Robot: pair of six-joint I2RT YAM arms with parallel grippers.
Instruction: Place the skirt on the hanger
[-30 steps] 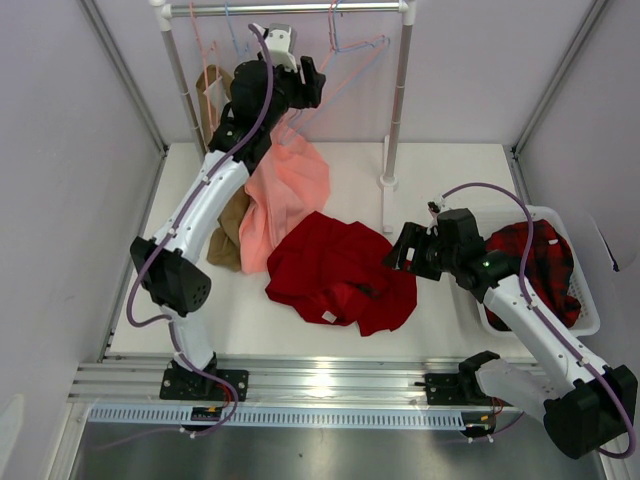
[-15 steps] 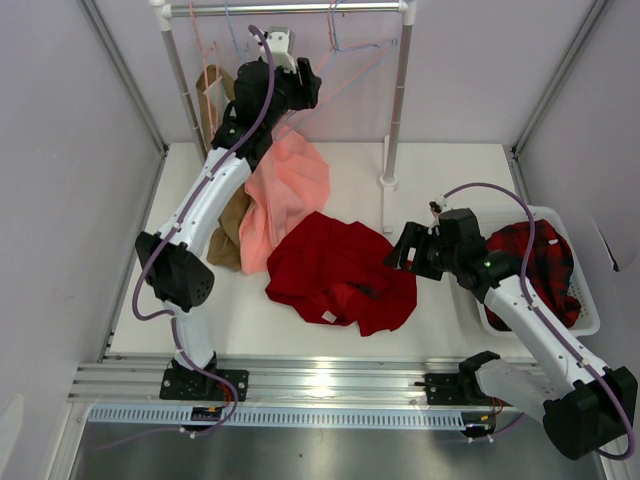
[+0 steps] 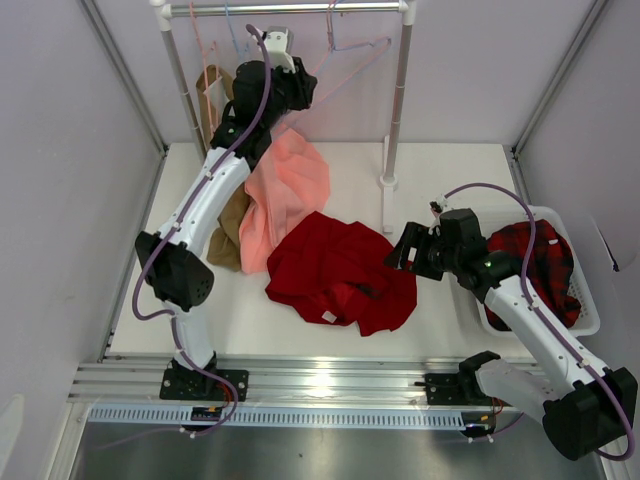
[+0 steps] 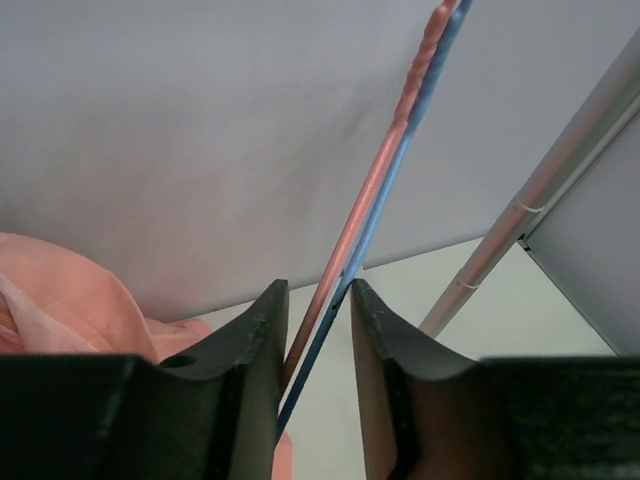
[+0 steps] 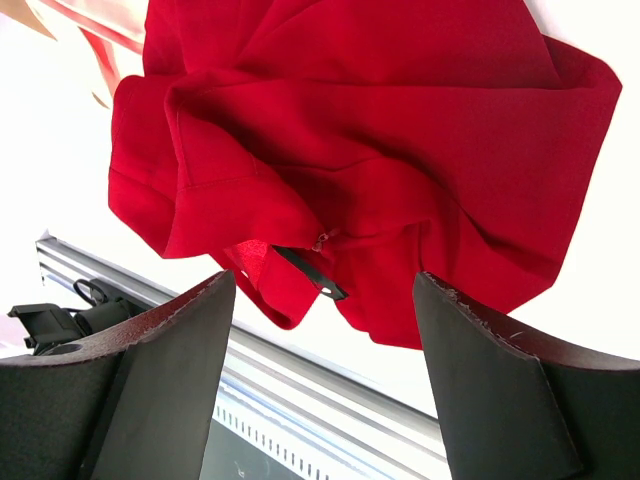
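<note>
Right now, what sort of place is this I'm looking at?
Probably a robot test cell dressed as a laundry corner: a clothes rail hung with hangers, a red skirt heaped on the white table, and a basket of plaid cloth.

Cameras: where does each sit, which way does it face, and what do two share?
Top external: above and behind, looking down; left arm and right arm show.
Left wrist: up at the rack, facing the back wall; left end effector straddles the hanger.
Right wrist: above the table, facing the skirt; right end effector open.
Shared: top and right wrist both show the skirt.
</note>
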